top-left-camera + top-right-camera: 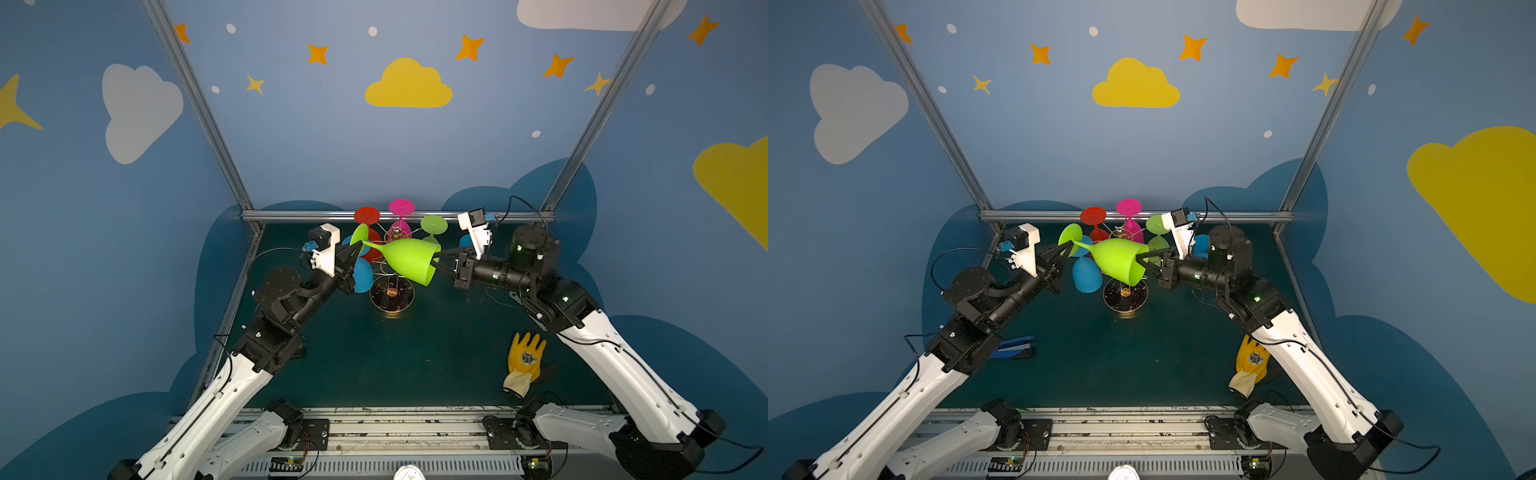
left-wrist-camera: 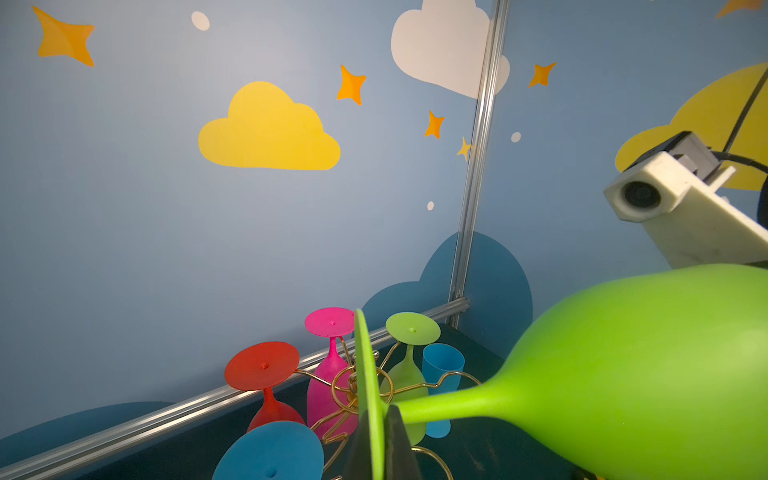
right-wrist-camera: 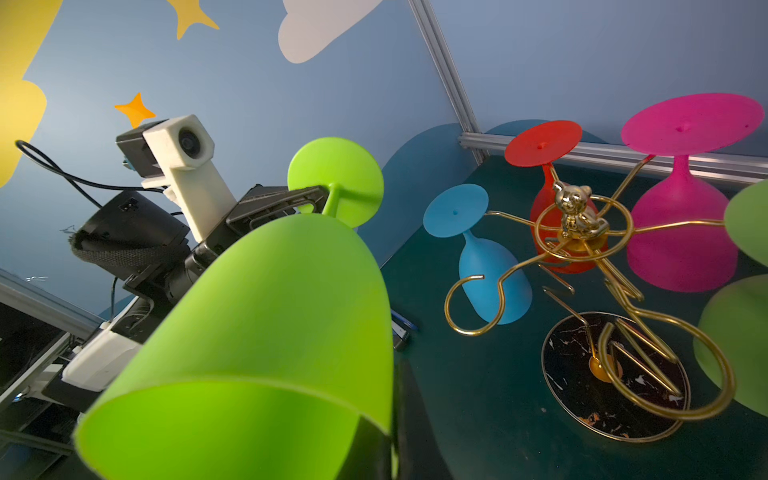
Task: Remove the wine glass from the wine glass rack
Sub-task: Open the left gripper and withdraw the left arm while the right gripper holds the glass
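Note:
A lime-green wine glass (image 1: pixel 409 259) (image 1: pixel 1119 259) lies sideways in the air in front of the wine glass rack (image 1: pixel 392 296), a gold wire stand on a round dark base. My left gripper (image 1: pixel 356 249) (image 2: pixel 376 453) is shut on the edge of the glass's round foot. My right gripper (image 1: pixel 436 255) (image 3: pixel 392 436) is shut on the bowl's rim, one finger inside and one outside. In the right wrist view the glass (image 3: pixel 266 316) is apart from the rack's (image 3: pixel 582 232) empty looped arms.
Red (image 1: pixel 367 216), pink (image 1: pixel 401 207), green (image 1: pixel 434 224) and blue (image 1: pixel 363 276) glasses hang upside down on the rack. A blue cup (image 1: pixel 465 240) stands behind my right gripper. A yellow glove (image 1: pixel 525 361) lies front right. A blue stapler-like thing (image 1: pixel 1015 348) lies front left.

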`<state>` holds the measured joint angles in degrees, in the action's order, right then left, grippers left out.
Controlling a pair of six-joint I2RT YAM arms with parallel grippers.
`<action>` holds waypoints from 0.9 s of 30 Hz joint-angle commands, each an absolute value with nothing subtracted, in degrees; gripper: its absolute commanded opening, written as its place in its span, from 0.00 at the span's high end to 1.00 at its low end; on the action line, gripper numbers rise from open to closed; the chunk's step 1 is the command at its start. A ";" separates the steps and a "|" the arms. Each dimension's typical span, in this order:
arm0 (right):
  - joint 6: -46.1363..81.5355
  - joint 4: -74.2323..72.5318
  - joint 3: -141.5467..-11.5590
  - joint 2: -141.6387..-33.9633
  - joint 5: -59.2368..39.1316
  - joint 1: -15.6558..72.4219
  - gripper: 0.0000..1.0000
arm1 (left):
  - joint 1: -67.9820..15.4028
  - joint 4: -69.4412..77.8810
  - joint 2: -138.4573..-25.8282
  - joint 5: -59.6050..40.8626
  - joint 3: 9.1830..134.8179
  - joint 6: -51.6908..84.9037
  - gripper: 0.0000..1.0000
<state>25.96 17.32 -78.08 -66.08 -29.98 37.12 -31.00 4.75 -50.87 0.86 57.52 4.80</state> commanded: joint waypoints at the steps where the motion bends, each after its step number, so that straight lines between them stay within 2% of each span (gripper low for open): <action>1: 25.99 15.56 -80.42 -65.84 -29.61 37.71 1.00 | -30.72 5.19 -50.65 1.05 57.39 4.77 0.84; 6: 25.41 16.72 -80.84 -64.61 -27.23 37.62 1.00 | -30.31 4.14 -50.33 1.14 57.83 4.79 0.63; 9: 24.11 18.61 -81.48 -63.26 -24.62 36.95 1.00 | -29.98 3.47 -49.69 1.94 57.75 4.58 0.41; 11: 22.67 21.46 -82.67 -62.28 -22.45 35.96 1.00 | -29.65 3.11 -48.94 2.78 57.74 4.07 0.34; 15: 19.04 28.27 -84.25 -58.59 -17.28 33.31 1.00 | -28.27 0.84 -47.28 7.01 57.85 3.02 0.24; 19: 14.21 37.61 -86.54 -55.35 -11.71 31.83 1.00 | -25.07 -0.72 -45.24 7.97 57.26 2.55 0.19; 27: 9.04 61.32 -89.12 -51.26 -2.03 31.64 1.00 | -12.67 -0.87 -43.47 5.15 53.58 5.50 0.11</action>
